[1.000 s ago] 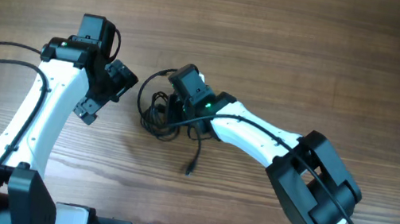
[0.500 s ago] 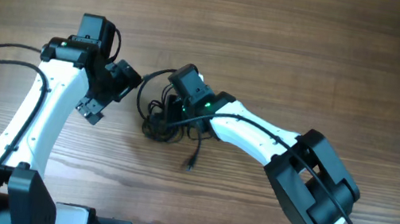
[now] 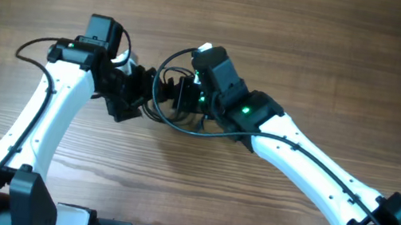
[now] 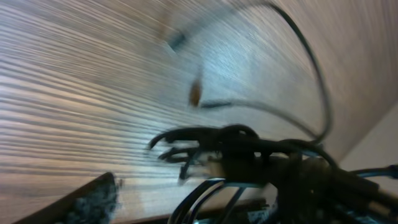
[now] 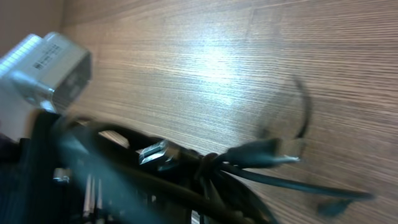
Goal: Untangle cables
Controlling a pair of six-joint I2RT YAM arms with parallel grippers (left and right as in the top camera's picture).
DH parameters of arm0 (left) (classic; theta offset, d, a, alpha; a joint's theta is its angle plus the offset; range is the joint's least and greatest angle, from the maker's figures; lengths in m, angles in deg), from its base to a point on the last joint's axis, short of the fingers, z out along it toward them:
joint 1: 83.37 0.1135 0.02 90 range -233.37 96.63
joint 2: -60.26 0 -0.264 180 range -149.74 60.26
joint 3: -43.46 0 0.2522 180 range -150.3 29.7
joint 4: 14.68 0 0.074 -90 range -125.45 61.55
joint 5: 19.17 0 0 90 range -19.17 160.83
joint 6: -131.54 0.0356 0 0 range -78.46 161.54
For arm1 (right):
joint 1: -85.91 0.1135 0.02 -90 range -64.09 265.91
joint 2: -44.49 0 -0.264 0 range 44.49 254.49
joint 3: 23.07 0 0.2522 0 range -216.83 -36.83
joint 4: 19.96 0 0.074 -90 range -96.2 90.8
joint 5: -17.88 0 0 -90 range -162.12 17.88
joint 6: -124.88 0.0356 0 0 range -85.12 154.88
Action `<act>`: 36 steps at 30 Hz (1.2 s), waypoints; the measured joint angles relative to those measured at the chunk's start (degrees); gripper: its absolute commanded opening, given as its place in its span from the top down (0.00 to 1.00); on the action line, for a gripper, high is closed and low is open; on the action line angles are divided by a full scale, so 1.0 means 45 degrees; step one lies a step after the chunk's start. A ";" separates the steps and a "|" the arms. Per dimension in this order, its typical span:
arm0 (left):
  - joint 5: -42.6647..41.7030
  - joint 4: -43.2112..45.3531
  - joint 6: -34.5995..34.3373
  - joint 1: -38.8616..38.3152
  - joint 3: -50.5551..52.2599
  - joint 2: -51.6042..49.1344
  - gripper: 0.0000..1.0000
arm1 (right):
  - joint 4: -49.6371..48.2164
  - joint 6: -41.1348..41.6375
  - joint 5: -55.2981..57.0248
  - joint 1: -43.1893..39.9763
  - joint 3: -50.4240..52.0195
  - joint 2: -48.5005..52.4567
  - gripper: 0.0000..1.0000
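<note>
Overhead: the two arms meet over the middle of the wooden table. The left gripper and the right gripper face each other, and the cables sit bunched between them, touching both. One thin loop sags toward the near edge under the right wrist. The right claw is clenched. The left claw is spread (it is a dark mass from above).

Left wrist: the view is blurred. The cables form a dark knot low in the centre, with one cord arcing up to the right. One finger shows at lower left, apart from the knot.

Right wrist: the cables crowd against the clenched fingers, with a silvery plug among them. Whether a strand is pinched is hidden. A pale grey housing sits at upper left.
</note>
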 measured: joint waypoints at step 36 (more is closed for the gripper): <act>0.1700 0.0248 -0.0777 -0.0379 0.0034 -0.0034 0.96 | 0.0860 -0.1205 -0.6470 -0.1991 -0.0049 -0.2069 0.77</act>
